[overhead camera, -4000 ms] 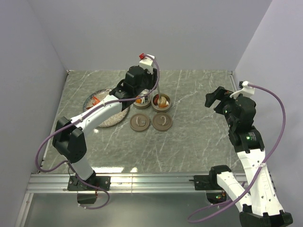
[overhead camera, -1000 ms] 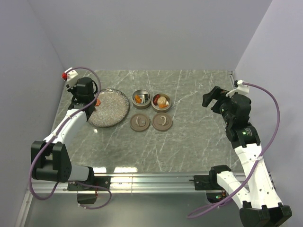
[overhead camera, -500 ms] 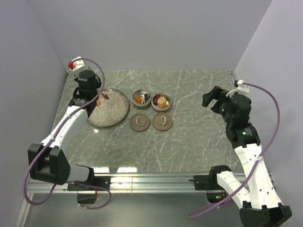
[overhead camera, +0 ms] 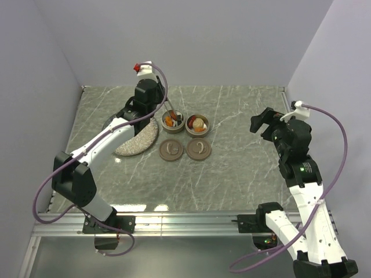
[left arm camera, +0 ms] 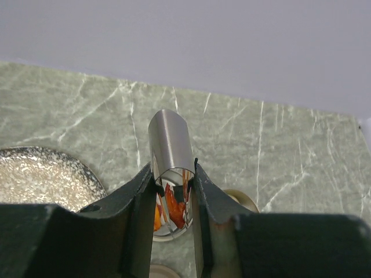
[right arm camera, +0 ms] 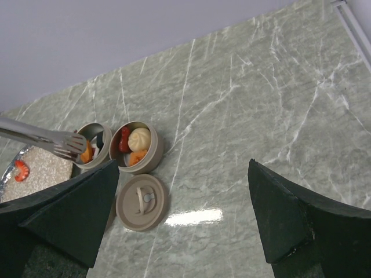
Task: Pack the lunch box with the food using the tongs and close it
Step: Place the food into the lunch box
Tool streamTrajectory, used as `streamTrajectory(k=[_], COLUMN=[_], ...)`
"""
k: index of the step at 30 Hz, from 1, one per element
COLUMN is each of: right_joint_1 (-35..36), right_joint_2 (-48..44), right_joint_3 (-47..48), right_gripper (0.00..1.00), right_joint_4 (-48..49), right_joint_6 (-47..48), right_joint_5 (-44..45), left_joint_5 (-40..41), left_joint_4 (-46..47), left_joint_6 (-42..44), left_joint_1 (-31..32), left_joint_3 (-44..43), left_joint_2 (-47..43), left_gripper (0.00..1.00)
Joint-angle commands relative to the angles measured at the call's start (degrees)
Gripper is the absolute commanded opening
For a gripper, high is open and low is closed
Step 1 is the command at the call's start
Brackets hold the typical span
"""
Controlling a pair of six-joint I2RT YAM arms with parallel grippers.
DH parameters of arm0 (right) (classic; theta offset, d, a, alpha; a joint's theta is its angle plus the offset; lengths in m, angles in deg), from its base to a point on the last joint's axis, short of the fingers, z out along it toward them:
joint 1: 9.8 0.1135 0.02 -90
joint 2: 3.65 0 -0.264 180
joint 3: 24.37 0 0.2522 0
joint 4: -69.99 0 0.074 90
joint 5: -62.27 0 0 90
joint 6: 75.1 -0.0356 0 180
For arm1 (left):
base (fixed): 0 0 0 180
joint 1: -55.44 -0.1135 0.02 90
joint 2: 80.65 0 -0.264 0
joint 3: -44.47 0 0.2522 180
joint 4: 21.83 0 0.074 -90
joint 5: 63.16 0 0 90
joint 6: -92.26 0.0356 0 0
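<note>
Top external, tongs (overhead camera: pixel 168 111) over left tin (overhead camera: pixel 173 131) rim, right pincer (overhead camera: pixel 262 120) agape, apart.

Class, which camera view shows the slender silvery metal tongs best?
Right wrist: the slender silvery metal tongs appear side-on, tips over a round metal tin. Left wrist shows only their looped end, foreshortened; the top view, a thin sliver.

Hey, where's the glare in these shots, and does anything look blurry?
Top external: white glare patches on the green marble table at its near edge. Right wrist: one bright glare patch beside the round tan lid; the black right gripper shows no detail. Left wrist: sheen on the silvery metal tongs, close left gripper slightly soft.
</note>
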Motion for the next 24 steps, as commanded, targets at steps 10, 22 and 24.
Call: streamTrajectory(k=[10, 22, 24], right_joint_1=[0.1, 0.1, 0.2], right_joint_2=[-2.5, -1.7, -1.6], right_joint_3=[0.4, 1.0, 1.0], right_gripper=[0.99, 0.99, 0.99], right_joint_4=[-0.9, -0.5, -0.5], right_joint_6=[0.5, 0.7, 0.9], right_joint_5=[2.0, 1.8, 1.8], left_joint_5=[0.2, 2.6, 2.2], left_joint_4=[1.0, 1.4, 1.8], left_joint_6=[-0.5, 0.0, 0.3], left_joint_1=[1.1, 1.1, 1.1], left_joint_3=[-3.3, -3.0, -3.0], left_joint_2=[1.7, 2.4, 2.5], left_gripper=[0.15, 0.21, 0.26])
